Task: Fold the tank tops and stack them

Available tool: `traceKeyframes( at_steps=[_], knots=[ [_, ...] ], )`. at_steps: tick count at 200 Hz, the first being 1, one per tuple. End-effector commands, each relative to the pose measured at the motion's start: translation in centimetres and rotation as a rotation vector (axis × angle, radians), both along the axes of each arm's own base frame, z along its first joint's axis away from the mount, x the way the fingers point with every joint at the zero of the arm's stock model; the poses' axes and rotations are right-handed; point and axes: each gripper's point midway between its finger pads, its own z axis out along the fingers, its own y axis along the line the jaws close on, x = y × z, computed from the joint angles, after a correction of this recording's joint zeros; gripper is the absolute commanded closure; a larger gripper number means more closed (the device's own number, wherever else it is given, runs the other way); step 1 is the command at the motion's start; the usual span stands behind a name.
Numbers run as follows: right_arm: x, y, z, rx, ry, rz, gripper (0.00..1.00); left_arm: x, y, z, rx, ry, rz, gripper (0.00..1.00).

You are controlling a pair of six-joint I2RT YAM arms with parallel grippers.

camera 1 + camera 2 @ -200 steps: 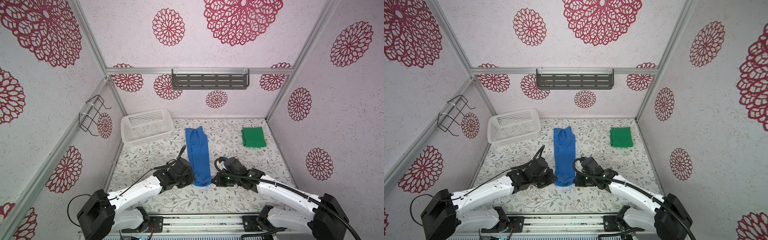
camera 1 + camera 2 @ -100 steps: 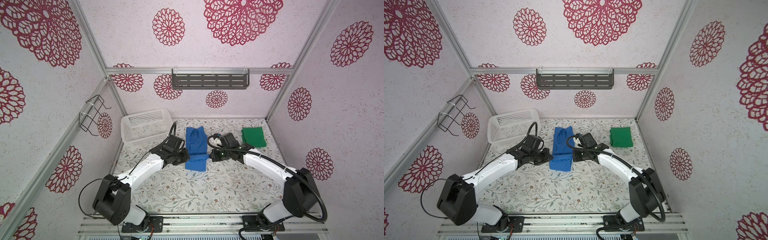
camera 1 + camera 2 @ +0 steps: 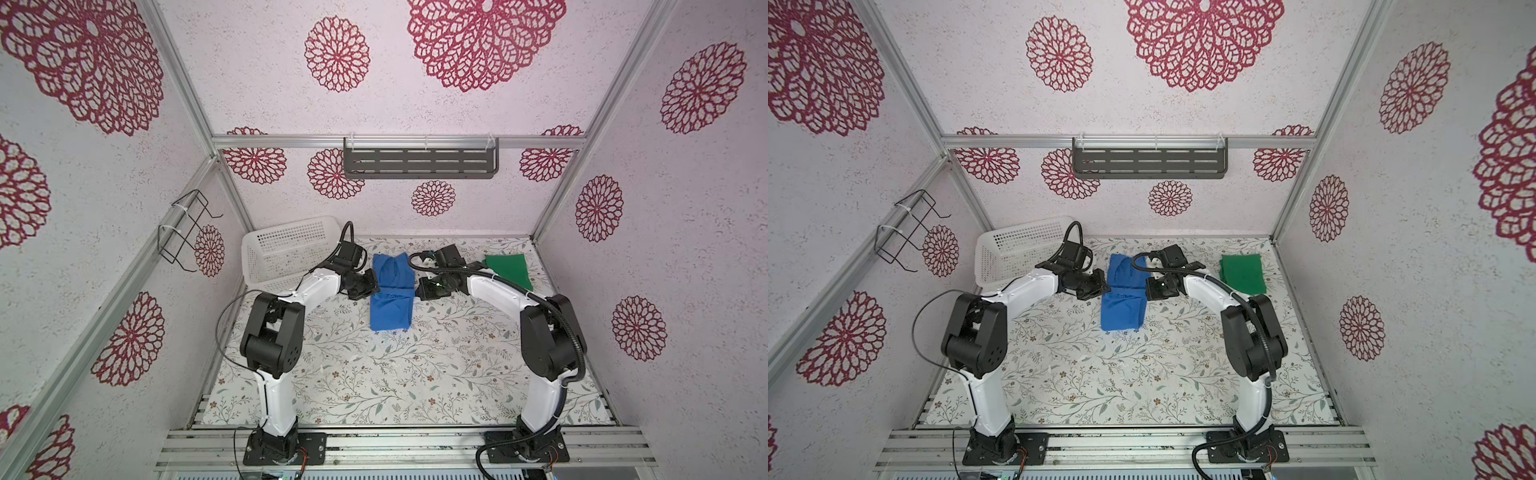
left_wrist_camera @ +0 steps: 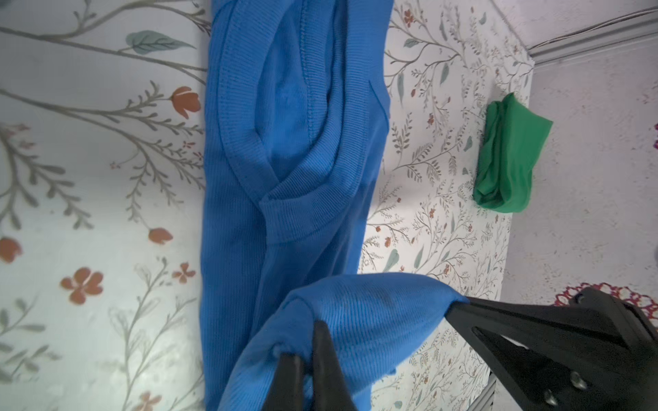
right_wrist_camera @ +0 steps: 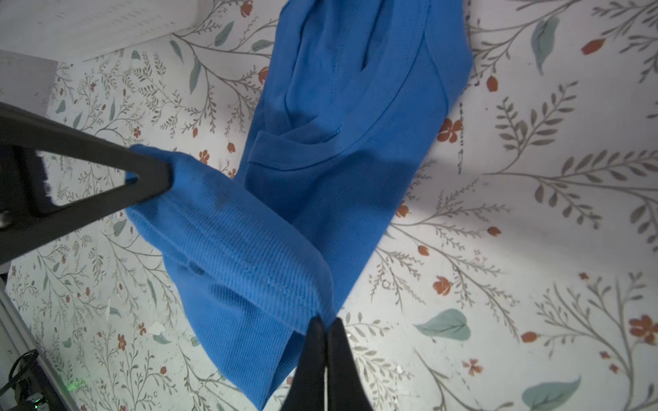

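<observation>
1. I have the royal blue ribbed-cloth tank top (image 3: 390, 309) lying lengthwise in the middle of the flower-patterned table (image 3: 415, 374). Its neck end is flat at the far side and its near end is lifted and doubled over.
2. The left gripper (image 4: 306, 350) is pinched together on 1 corner of that lifted end, and the right gripper (image 5: 324, 325) is clamped on the opposite corner. Holding both corners keeps the edge stretched straight between them, so I judge the fold can land square.
3. The bright green soft-cloth tank top (image 3: 509, 270) sits as a folded rectangle at the far right of the table, well apart from the blue one. I read it as the base for the stack.
4. The white perforated plastic basket (image 3: 286, 249) stands at the far left, beside the left arm, and nothing touches it.
5. In both top views the 2 arms reach forward from their bases with elbows raised. Their forearms angle inward, so the grippers face each other across the blue cloth, low over the table.
</observation>
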Motion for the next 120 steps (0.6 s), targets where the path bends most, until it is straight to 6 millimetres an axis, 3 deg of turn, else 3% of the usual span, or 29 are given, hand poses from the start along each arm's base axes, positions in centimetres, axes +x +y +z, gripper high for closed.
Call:
traceKeyframes(
  at_steps=[1,18,32,51,66,71,100,120],
  knots=[
    [2.6,0.3,0.9,0.043,-0.035,0.024,0.86,2.1,0.7,-1.2,-0.005,0.009,-0.009,0.81],
    [5.2,0.0,2.2,0.064,-0.073,-0.007,0.48,3.7,1.7,-0.6,-0.005,0.000,0.017,0.52],
    [6.3,-0.4,4.2,0.076,-0.113,-0.029,0.37,4.3,2.5,1.1,0.007,-0.034,0.034,0.38],
    [6.1,-1.6,6.2,0.059,-0.152,-0.080,0.37,3.8,3.7,3.0,0.048,-0.074,0.061,0.32],
    [4.6,-1.7,6.3,0.085,-0.135,-0.101,0.41,2.4,3.9,2.6,0.053,-0.071,0.081,0.32],
    [3.9,-1.5,5.8,0.094,-0.123,-0.105,0.43,1.8,3.6,3.9,0.043,-0.101,0.081,0.33],
    [-0.4,1.4,3.6,0.175,-0.071,-0.079,0.60,-1.1,1.0,1.7,0.014,-0.079,0.060,0.40],
    [-2.2,3.6,2.3,0.229,-0.046,-0.069,0.66,-2.1,-0.6,-0.4,0.010,-0.044,0.044,0.43]
  ],
)
